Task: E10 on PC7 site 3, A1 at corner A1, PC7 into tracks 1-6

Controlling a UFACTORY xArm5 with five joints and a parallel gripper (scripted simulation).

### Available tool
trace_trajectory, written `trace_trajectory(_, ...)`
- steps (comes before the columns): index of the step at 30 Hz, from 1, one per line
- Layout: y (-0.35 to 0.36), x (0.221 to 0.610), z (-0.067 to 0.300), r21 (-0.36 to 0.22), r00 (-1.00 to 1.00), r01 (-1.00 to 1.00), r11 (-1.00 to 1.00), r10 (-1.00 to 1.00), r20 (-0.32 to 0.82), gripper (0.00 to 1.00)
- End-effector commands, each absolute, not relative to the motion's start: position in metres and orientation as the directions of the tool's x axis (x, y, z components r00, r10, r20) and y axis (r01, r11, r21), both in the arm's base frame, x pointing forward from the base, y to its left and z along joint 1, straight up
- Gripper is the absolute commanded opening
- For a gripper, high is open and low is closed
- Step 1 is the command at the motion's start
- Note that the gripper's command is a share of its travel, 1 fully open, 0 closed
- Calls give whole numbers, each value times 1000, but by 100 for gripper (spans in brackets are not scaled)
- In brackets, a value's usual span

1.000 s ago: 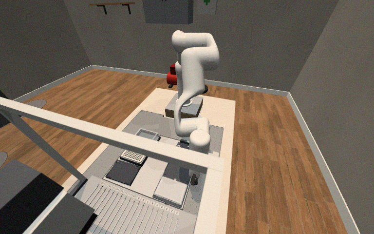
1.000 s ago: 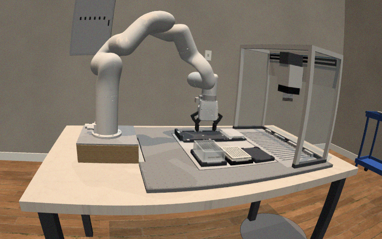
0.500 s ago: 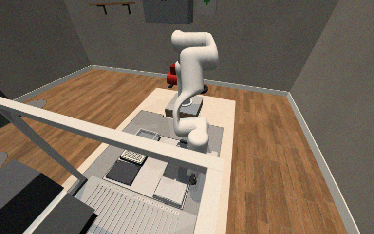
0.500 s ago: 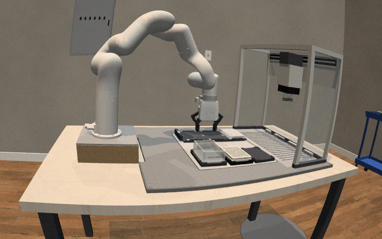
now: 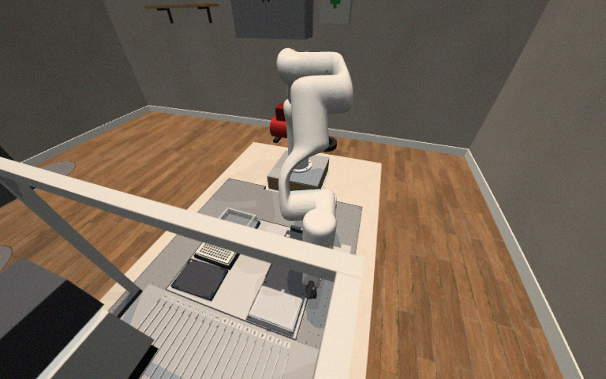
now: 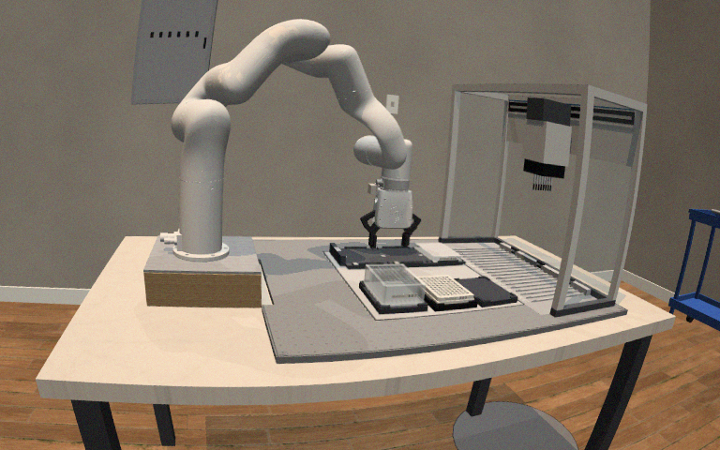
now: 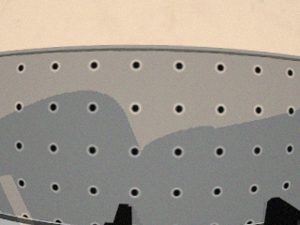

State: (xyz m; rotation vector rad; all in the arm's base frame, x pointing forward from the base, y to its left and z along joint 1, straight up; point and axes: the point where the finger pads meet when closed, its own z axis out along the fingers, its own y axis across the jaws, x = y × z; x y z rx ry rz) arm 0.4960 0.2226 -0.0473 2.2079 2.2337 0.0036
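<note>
The black carrier PC7 (image 6: 361, 256) (image 5: 283, 272) lies on the apron in front of the rails (image 6: 509, 271) (image 5: 210, 343). The white 384-well plate E10 (image 6: 438, 249) (image 5: 277, 308) lies on its end site nearest the rails. The other two sites look bare. My gripper (image 6: 389, 244) (image 5: 310, 289) (image 7: 201, 208) is open and empty, low at the carrier's far long side near its middle. The clear deep-well block E07 (image 6: 393, 281) (image 5: 239, 217) and the 96-well plate E01 (image 6: 445, 289) (image 5: 215, 253) sit on their nests. Nest S3 (image 6: 486, 291) (image 5: 200, 279) is empty.
The instrument's grey frame (image 6: 576, 212) (image 5: 178, 219) stands over the rails, and its beam hides part of the carrier in the top view. A pipetting head (image 6: 547, 142) hangs inside. The arm's base block (image 6: 202, 281) stands at the left. The wrist view shows the perforated deck (image 7: 157, 126).
</note>
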Motion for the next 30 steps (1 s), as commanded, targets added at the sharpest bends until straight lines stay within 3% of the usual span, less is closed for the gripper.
trace_trajectory(1, 223, 497, -46, 6, -11, 1000, 11, 1000, 3, 100)
trace_trajectory(30, 235, 497, -46, 6, -11, 1000, 11, 1000, 3, 100)
